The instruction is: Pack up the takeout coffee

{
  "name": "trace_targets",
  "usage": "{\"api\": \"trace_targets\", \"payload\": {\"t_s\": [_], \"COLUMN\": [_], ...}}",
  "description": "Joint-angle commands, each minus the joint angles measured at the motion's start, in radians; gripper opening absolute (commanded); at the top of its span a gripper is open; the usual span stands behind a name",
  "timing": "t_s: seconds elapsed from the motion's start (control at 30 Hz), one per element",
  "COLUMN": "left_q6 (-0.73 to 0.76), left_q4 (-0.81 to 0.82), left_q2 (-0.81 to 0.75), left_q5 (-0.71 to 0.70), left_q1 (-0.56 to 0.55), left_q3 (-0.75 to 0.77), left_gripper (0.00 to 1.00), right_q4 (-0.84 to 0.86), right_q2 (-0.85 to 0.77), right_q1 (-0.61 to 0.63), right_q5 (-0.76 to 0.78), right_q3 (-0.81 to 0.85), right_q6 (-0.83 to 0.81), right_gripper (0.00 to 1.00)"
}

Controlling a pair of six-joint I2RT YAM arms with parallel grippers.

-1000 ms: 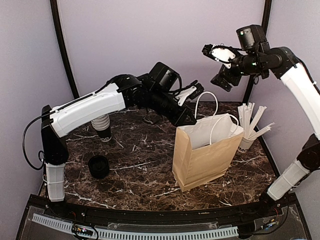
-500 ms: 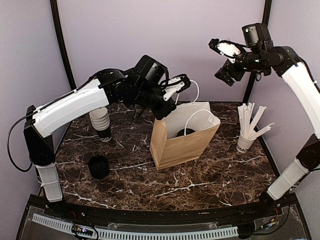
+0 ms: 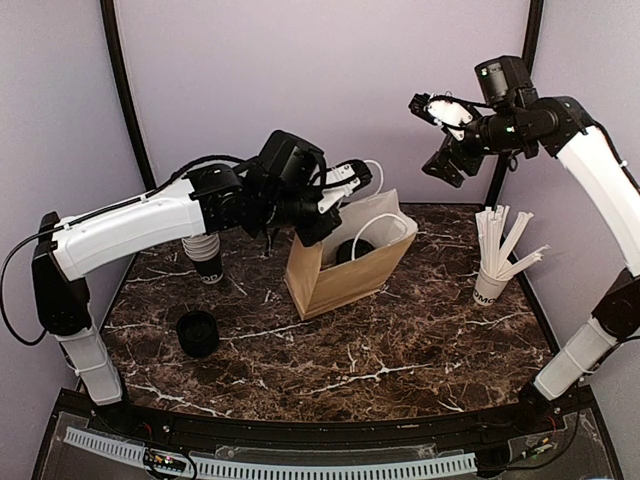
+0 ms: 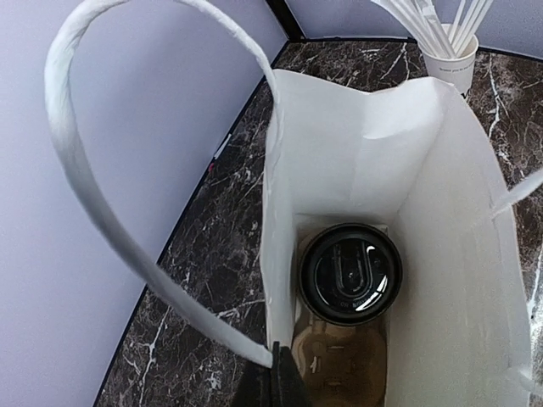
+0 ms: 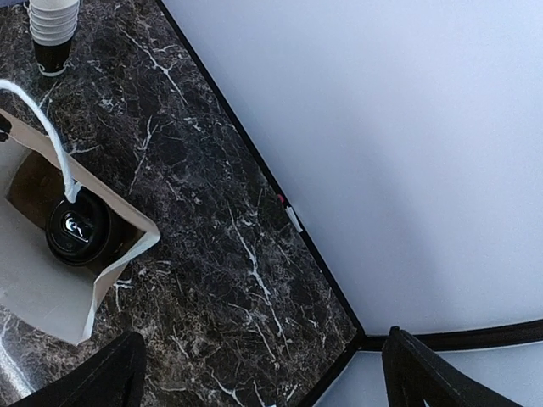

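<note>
The takeout coffee [image 4: 349, 273], a black cup with a round black lid, stands on the bottom inside the brown paper bag [image 3: 335, 275]. It also shows from above in the top view [image 3: 351, 250] and the right wrist view [image 5: 78, 227]. My left gripper [image 3: 352, 178] is shut on the bag's white cord handle [image 4: 81, 178], pinched at the fingertips [image 4: 276, 377], and the bag leans to the left. My right gripper [image 3: 434, 135] is open and empty, high above the table's back right, apart from the bag [image 5: 51, 288].
A stack of lidless black-and-white cups [image 3: 205, 255] stands at the back left, also in the right wrist view [image 5: 53, 25]. A low black round thing [image 3: 198, 333] sits at the front left. A white cup of stirrers [image 3: 495, 280] stands at the right.
My left gripper has moved left with the handle, dragging the bag from right of centre to the middle and tilting it. The right gripper has shifted slightly, staying high.
</note>
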Motion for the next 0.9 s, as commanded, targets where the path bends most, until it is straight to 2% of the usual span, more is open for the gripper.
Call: {"api": "trace_targets", "payload": {"t_s": [0.0, 0.27, 0.4, 0.6, 0.87], "left_q6": [0.019, 0.023, 0.003, 0.015, -0.002], "left_q4": [0.071, 0.075, 0.128, 0.235, 0.219], "left_q2": [-0.079, -0.085, -0.124, -0.195, -0.185], "left_q5": [-0.021, -0.049, -0.036, -0.09, -0.091], "left_q1": [-0.038, -0.138, -0.185, -0.269, -0.298], "left_q3": [-0.026, -0.059, -0.141, -0.25, -0.266], "left_gripper": [0.0, 0.0, 0.0, 0.0, 0.0], "right_q4": [-0.009, -0.013, -0.015, -0.019, -0.026], "right_q2": [0.0, 0.005, 0.006, 0.01, 0.026], "right_q1": [-0.003, -0.003, -0.004, -0.003, -0.004], "right_q5": [-0.029, -0.032, -0.025, -0.028, -0.046], "right_q3": [-0.017, -0.028, -0.037, -0.044, -0.04], "right_q6": [-0.003, -0.008, -0.013, -0.019, -0.02], "right_gripper": [0.99, 0.99, 0.99, 0.99, 0.99]}}
